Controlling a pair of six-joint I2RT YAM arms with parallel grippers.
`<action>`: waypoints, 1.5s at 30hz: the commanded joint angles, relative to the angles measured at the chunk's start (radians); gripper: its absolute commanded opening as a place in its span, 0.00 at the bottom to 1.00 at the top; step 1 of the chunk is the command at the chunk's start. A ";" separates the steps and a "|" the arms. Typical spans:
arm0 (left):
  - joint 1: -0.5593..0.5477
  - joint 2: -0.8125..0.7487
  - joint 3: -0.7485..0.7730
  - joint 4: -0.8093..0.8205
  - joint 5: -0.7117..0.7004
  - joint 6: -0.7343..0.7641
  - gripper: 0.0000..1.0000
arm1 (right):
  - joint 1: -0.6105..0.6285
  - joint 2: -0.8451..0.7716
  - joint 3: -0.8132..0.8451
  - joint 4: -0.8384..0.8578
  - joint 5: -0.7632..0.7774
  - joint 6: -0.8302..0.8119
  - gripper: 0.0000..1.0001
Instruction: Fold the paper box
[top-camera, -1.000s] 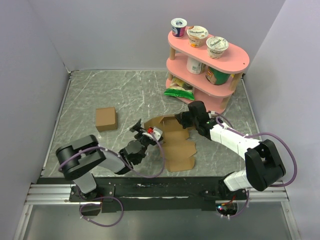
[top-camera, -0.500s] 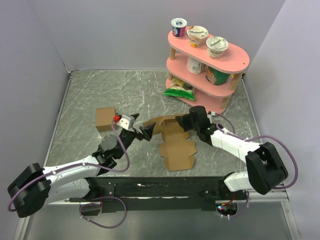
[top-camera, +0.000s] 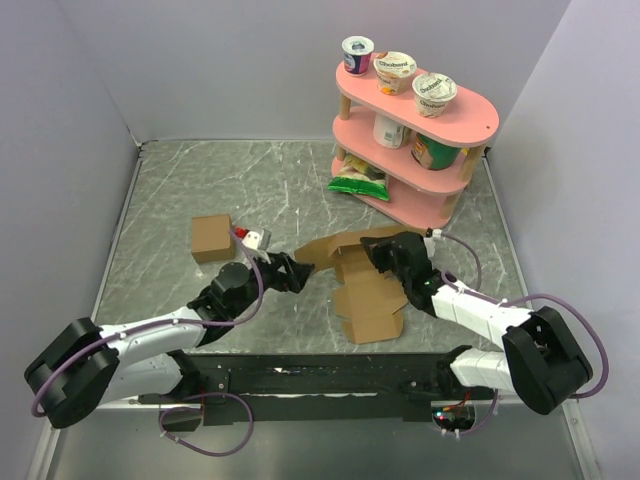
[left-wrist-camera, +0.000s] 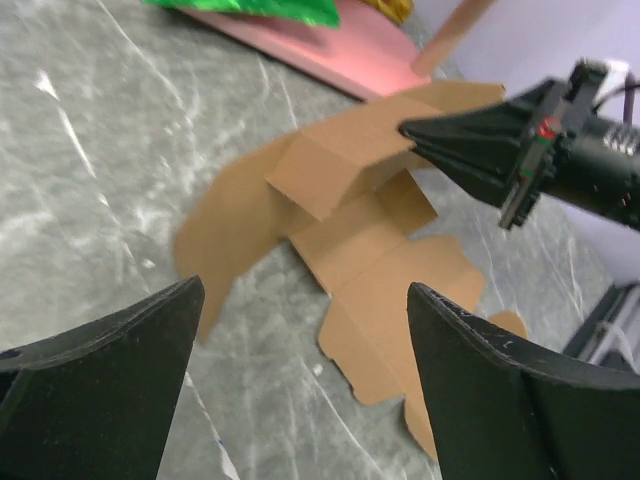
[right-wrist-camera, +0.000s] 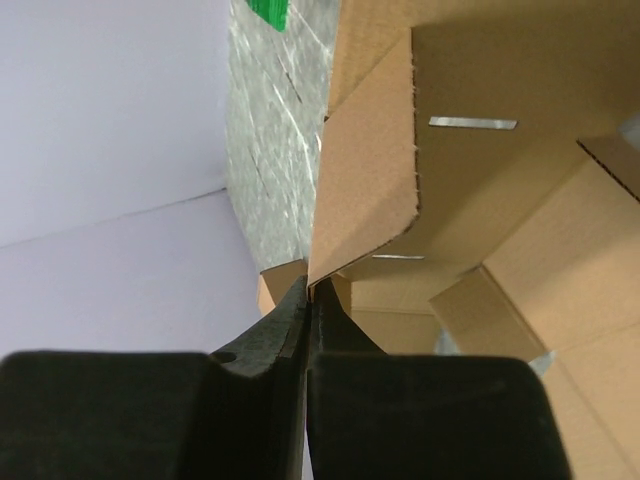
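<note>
Right wrist view is showing the right gripper (right-wrist-camera: 308, 288) clamping a raised panel of the paper box (right-wrist-camera: 480, 190) lying before the pink shelf (top-camera: 478, 122), while the left gripper (left-wrist-camera: 305, 295), jaws apart, is newly closing in, likely for the next fold.

The paper box (top-camera: 372, 305) is plain brown cardboard, matt, and its cut edge looks rough and fibrous in the right wrist view. The counter (top-camera: 200, 190) looks like grey veined stone, smooth with a dull sheen. The left gripper (top-camera: 292, 270) and right gripper (top-camera: 372, 250) are matt black plastic. The green packet (top-camera: 358, 183) is glossy.
</note>
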 joint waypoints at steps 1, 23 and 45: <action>-0.085 0.050 0.039 -0.021 -0.008 -0.024 0.88 | 0.005 -0.031 -0.027 0.083 0.035 -0.048 0.00; -0.094 0.618 0.276 0.232 0.123 -0.229 0.47 | 0.006 -0.021 -0.054 0.106 0.023 -0.024 0.00; -0.094 0.616 0.211 0.225 0.008 -0.240 0.45 | 0.005 0.009 -0.057 0.111 -0.001 0.002 0.00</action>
